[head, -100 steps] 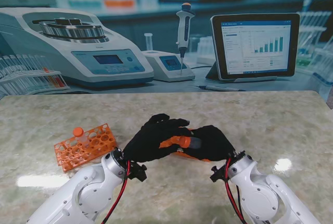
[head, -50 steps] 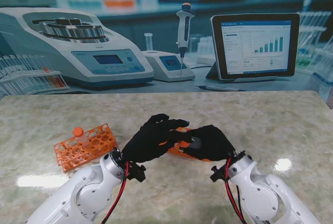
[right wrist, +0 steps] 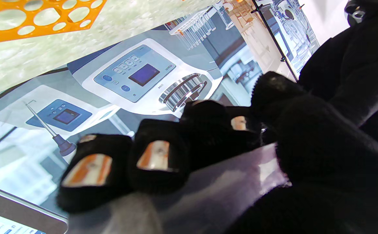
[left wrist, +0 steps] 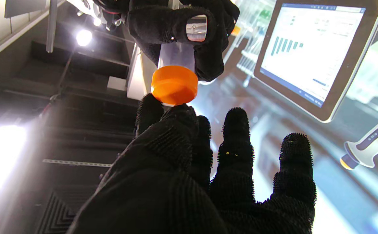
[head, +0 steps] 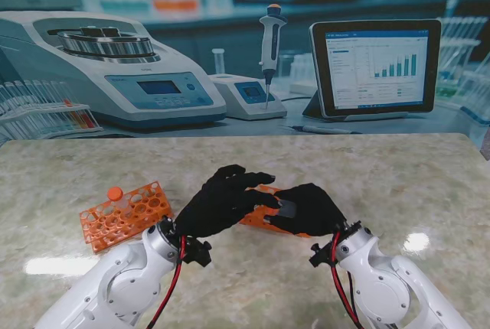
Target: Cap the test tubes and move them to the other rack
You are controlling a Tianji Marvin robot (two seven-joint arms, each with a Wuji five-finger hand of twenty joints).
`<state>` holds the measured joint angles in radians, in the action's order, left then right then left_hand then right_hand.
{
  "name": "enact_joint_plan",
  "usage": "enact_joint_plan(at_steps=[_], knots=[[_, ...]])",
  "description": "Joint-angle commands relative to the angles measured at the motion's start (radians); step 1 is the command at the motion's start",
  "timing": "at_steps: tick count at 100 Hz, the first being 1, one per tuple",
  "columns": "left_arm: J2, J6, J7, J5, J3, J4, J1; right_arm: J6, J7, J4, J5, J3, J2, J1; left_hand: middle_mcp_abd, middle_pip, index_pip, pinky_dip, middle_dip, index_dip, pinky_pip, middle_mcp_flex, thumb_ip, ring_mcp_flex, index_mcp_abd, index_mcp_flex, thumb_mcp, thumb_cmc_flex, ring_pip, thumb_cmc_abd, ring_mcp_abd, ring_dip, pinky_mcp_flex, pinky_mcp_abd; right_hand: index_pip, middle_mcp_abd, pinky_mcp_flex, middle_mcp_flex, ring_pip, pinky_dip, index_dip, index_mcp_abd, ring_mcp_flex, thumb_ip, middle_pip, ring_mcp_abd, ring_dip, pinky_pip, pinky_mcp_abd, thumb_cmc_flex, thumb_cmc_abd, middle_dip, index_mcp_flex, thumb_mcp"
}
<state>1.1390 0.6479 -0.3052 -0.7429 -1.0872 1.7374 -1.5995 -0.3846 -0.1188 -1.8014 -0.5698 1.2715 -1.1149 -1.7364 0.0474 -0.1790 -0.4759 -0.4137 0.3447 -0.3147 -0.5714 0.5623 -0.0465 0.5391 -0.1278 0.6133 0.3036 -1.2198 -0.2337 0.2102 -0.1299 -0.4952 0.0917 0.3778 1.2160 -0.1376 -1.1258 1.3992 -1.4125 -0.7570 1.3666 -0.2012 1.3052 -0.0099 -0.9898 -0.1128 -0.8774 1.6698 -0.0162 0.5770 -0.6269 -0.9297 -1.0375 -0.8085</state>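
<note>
The right hand (head: 306,208) grips the tube (left wrist: 177,57) to steady it over the worktop (head: 398,184). The left hand (head: 222,203), fingers (left wrist: 150,112) open at the cap (left wrist: 174,85), seats it. 1 capped tube (head: 115,196) waits in the left rack (head: 126,214).

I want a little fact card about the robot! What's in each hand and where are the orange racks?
right hand: shut on the test tube
left hand: fingertips on the orange cap, which sits on the tube's end
left rack: on the table, one capped tube standing in it
second rack: mostly hidden behind both hands
table: marble-patterned
</note>
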Motion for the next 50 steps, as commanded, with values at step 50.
enact_joint_plan(at_steps=[50], knots=[[0.0, -0.024, 0.049, 0.066, 0.037, 0.006, 0.016, -0.001, 0.008, -0.013, 0.002, -0.001, -0.002, -0.009, 0.009, 0.002, 0.099, -0.024, 0.036, -0.031, 0.009, 0.0, 0.058, 0.014, 0.092, -0.051, -0.294, 0.179, 0.0, -0.032, -0.021, -0.017, 0.019, 0.013, 0.05, -0.016, -0.062, 0.04, -0.187, -0.057, 0.026, -0.023, 0.02, -0.021, -0.007, -0.124, -0.063, 0.256, 0.06, 0.009, 0.017, -0.017, -0.043, 0.007]])
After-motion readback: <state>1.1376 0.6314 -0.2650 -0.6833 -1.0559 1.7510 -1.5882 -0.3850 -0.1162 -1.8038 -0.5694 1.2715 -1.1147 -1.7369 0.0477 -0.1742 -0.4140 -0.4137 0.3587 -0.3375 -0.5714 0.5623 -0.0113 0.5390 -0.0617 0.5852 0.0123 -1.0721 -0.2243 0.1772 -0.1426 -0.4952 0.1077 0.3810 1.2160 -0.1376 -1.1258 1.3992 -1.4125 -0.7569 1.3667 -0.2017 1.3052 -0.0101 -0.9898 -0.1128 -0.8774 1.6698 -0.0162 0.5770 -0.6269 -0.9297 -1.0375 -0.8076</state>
